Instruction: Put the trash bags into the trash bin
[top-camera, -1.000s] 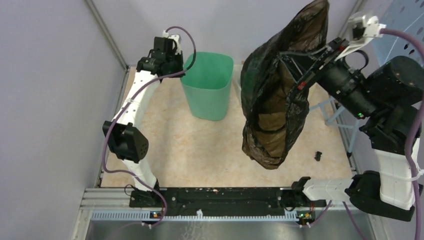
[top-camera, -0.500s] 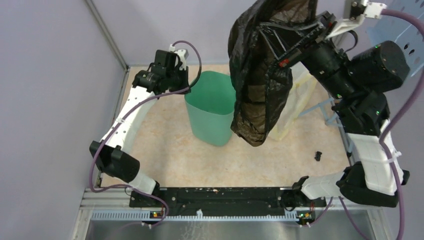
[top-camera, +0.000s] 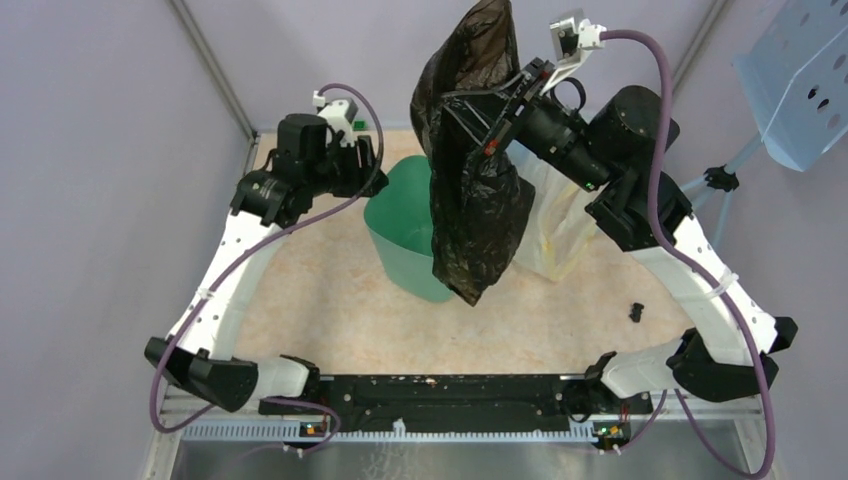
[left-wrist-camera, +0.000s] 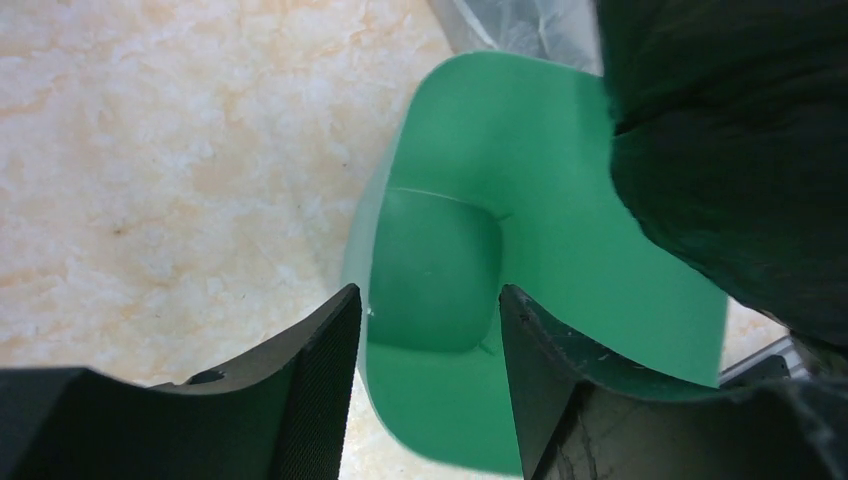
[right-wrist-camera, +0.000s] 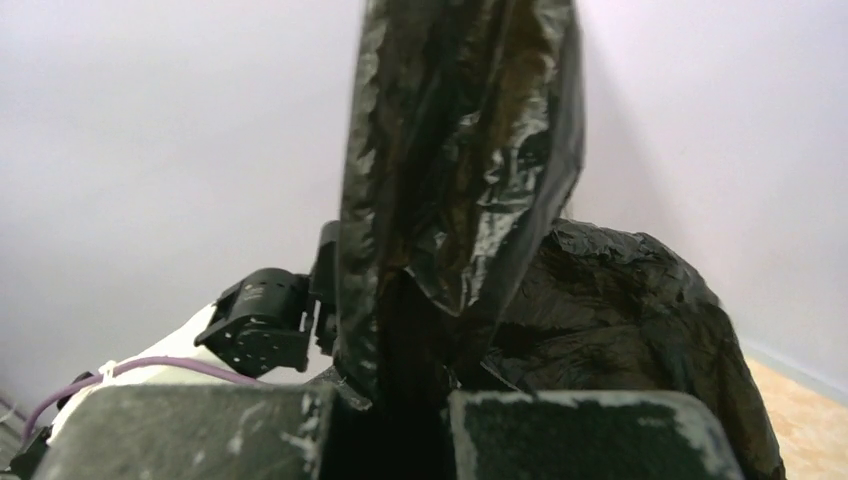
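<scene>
From my seat I see plain pale lilac-grey walls (top-camera: 100, 200) closing in the cell on the left and at the back, meeting at a slanted silver metal corner post (top-camera: 212, 72). The work surface is a beige marbled tabletop (top-camera: 330, 320), evenly lit, with only soft shadows. At the upper right hangs a tilted light blue perforated panel (top-camera: 800, 75). A brushed grey metal ledge (top-camera: 450, 462) runs along the near edge.

The crinkly, glossy black trash bag (top-camera: 470, 200) hangs lengthwise in the air, its lower part by the right rim of the upright, open mint-green trash bin (top-camera: 395, 250).
</scene>
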